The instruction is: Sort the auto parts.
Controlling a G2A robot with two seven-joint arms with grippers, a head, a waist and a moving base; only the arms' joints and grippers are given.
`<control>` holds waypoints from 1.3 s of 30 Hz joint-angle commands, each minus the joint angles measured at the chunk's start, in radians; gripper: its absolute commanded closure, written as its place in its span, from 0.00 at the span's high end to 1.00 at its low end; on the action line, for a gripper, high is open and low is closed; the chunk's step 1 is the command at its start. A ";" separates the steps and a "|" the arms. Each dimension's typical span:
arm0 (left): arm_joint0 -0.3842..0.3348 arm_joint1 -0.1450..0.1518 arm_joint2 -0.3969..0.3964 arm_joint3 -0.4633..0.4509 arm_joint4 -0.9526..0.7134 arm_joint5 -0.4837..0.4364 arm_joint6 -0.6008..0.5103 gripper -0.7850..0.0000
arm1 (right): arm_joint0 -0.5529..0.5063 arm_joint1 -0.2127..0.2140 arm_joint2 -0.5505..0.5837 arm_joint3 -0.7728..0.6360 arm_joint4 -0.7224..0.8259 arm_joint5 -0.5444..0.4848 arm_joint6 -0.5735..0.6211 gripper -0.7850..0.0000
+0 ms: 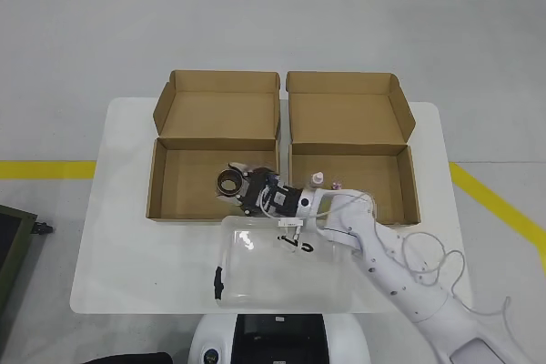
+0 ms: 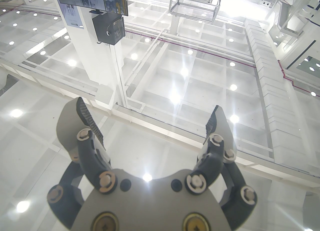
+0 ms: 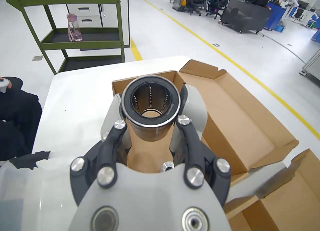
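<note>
Over the left cardboard box [image 1: 187, 187], the right hand [image 3: 153, 96] held a dark cylindrical bearing [image 1: 228, 181], its two fingers clamped on opposite sides of the sleeve. The bearing's open bore faced up, with rows of small balls visible inside. The part hung above the box floor near the wall shared with the right cardboard box [image 1: 355, 182]; it did not touch the cardboard. Both boxes stood side by side at the far half of the white surface [image 1: 118, 227], lids folded back. A clear plastic bin [image 1: 282, 273] sat at the near edge, just before the boxes. The left hand [image 2: 148, 105] pointed up at the ceiling, fingers spread wide, gripping nothing.
</note>
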 commanded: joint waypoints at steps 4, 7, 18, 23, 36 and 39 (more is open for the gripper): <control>0.000 0.000 0.000 0.000 0.000 0.000 0.000 1.00 | 0.064 -0.031 -0.064 0.097 0.008 0.029 0.048 0.00; 0.000 0.000 0.000 0.000 0.000 0.000 0.000 1.00 | 0.101 -0.054 -0.105 0.158 0.015 0.042 0.076 0.00; 0.000 0.000 0.000 0.000 0.000 0.000 0.000 1.00 | 0.200 -0.126 -0.198 0.343 0.035 0.062 0.112 0.00; 0.000 0.000 0.000 0.000 0.000 0.000 0.000 1.00 | 0.225 -0.147 -0.209 0.399 0.040 0.062 0.128 0.00; 0.000 0.000 0.000 0.000 0.000 0.000 0.000 1.00 | 0.243 -0.177 -0.210 0.452 0.041 0.046 0.187 0.40; 0.000 0.000 0.000 0.000 0.000 0.000 0.000 1.00 | 0.241 -0.180 -0.207 0.457 0.041 0.042 0.194 0.47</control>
